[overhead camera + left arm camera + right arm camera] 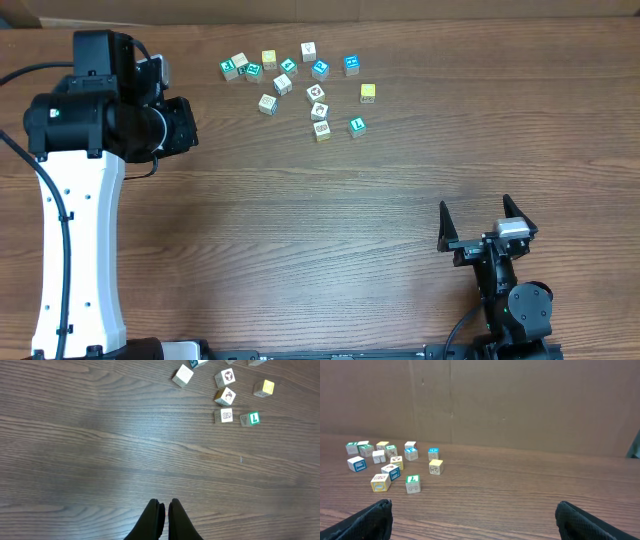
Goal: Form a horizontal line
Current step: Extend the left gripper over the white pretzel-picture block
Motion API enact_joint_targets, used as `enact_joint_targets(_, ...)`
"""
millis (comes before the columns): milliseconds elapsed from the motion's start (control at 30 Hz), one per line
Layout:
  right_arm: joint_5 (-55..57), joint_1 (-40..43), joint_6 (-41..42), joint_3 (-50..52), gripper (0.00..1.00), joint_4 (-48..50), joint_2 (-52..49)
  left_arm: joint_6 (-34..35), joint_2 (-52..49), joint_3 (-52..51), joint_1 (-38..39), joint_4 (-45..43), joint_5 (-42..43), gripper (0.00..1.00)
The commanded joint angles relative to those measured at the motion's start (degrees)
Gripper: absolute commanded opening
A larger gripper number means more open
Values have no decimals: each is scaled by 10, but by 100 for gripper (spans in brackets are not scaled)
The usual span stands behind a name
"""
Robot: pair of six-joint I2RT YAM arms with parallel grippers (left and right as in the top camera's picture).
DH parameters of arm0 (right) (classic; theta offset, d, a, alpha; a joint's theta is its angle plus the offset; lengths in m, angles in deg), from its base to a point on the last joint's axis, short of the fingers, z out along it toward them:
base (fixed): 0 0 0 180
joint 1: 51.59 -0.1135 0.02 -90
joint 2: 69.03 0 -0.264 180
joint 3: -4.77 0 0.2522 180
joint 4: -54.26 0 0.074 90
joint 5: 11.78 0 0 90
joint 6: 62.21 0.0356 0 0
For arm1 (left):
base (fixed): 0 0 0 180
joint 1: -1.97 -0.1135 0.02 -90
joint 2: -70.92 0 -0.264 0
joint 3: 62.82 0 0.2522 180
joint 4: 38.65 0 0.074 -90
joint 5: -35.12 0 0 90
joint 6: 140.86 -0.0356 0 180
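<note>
Several small wooden letter blocks (pixel 318 95) lie scattered at the far middle of the wooden table, with white, yellow, blue and green faces. They also show in the left wrist view (pixel 226 396) at top right and in the right wrist view (pixel 395 462) at left. My left gripper (pixel 165 507) is shut and empty, above bare table well short of the blocks. My right gripper (pixel 480 222) is open wide and empty near the table's front right, far from the blocks; its fingertips frame the right wrist view (pixel 472 512).
The left arm's white column (pixel 75 230) stands at the left side of the table. A brown cardboard wall (pixel 520 400) rises behind the table's far edge. Bare wood lies between the blocks and both grippers.
</note>
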State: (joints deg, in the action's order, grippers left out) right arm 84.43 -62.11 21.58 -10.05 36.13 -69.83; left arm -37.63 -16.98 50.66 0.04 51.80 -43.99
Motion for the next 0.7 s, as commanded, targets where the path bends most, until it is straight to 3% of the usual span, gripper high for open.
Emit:
enact_joint_targets(0, -3, 2, -3, 6, 100, 2, 6, 16, -2, -3, 8, -3, -12, 4)
enact_joint_targets(333, -3, 2, -3, 6, 100, 2, 6, 27, -2, -3, 14, -10, -13, 5)
enact_joint_targets(433, -3, 2, -3, 6, 100, 2, 6, 27, -2, -3, 18, -22, -12, 9)
enact_joint_targets(667, -3, 2, -3, 6, 100, 2, 6, 48, -31, 4, 39, -49, -12, 38)
